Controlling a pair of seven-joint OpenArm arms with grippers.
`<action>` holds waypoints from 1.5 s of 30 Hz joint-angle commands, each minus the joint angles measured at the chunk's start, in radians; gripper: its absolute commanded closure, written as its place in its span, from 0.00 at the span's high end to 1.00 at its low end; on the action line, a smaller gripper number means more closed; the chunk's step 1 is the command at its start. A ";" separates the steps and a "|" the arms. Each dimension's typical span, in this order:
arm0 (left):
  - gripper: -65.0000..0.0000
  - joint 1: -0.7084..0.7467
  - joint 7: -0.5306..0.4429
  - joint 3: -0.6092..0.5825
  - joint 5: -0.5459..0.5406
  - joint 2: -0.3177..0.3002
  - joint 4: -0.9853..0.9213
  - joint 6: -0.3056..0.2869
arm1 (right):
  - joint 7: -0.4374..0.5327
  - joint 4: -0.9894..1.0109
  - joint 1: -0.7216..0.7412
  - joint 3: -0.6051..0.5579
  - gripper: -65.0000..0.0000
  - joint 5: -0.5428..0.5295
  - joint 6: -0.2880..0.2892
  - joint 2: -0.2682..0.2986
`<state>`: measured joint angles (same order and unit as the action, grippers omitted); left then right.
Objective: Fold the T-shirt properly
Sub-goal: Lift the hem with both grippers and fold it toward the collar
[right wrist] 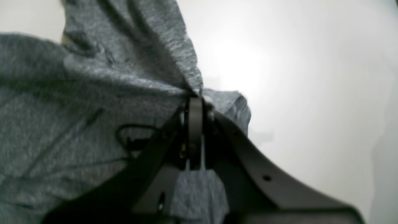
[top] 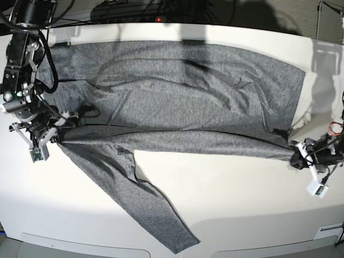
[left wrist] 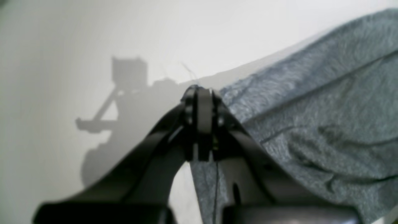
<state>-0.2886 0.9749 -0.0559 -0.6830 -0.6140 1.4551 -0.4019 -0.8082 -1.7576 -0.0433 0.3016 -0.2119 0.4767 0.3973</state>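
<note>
From my left wrist camera, the left hand (left wrist: 203, 93) has its fingers pressed together on a grey edge of the T-shirt (left wrist: 326, 118), with cloth trailing below the tips and the rest draped to the right over the white table (left wrist: 77, 37).

From my right wrist camera, the right hand (right wrist: 195, 101) is likewise pinched shut on a bunched fold of the T-shirt (right wrist: 93, 102); creases fan out from the grip, and a small flap pokes out past the tips.

From the base camera, the T-shirt (top: 183, 97) lies spread across the far half of the table (top: 242, 199), one long sleeve running down toward the near edge. The right hand (top: 54, 131) holds the near edge at one end of the shirt, the left hand (top: 298, 156) at the other, and the edge between them looks stretched taut.

I judge this to be the first lengthwise fold, both ends gripped. Next I need to lift both hands evenly and carry that edge over the body to the far side, keeping tension so it lands flat; the loose sleeve may drag.
</note>
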 commanded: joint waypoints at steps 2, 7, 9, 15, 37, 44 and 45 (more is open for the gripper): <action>0.00 0.012 0.006 0.066 -0.027 -0.018 0.063 -0.002 | 0.016 -0.053 -0.005 0.007 0.00 -0.005 -0.002 0.018; 0.00 0.094 0.040 0.172 -0.048 -0.018 0.170 -0.002 | -0.014 -0.122 -0.042 0.007 0.00 -0.006 -0.002 0.015; 0.00 0.124 0.058 0.190 -0.051 -0.019 0.206 -0.002 | -0.016 -0.144 -0.055 0.007 0.00 -0.006 -0.002 0.015; 0.00 0.210 0.080 0.194 -0.050 -0.018 0.281 -0.002 | -0.041 -0.201 -0.085 0.007 0.00 -0.007 -0.003 0.015; 0.00 0.275 0.080 0.195 -0.025 -0.031 0.379 -0.002 | -0.056 -0.283 -0.224 0.195 0.00 -0.092 -0.003 0.015; 0.00 0.272 0.134 0.195 -0.026 -0.037 0.385 -0.002 | -0.097 -0.283 -0.224 0.291 0.00 -0.187 0.041 0.015; 0.00 0.274 0.145 0.195 -0.026 -0.037 0.385 -0.002 | -0.103 -0.283 -0.224 0.293 0.00 -0.195 0.044 0.014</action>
<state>0.0013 1.1328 0.1291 -0.7002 -0.6315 1.8225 -0.4026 -0.9298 -2.0224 -0.2722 0.5850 -0.3996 0.5121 0.3958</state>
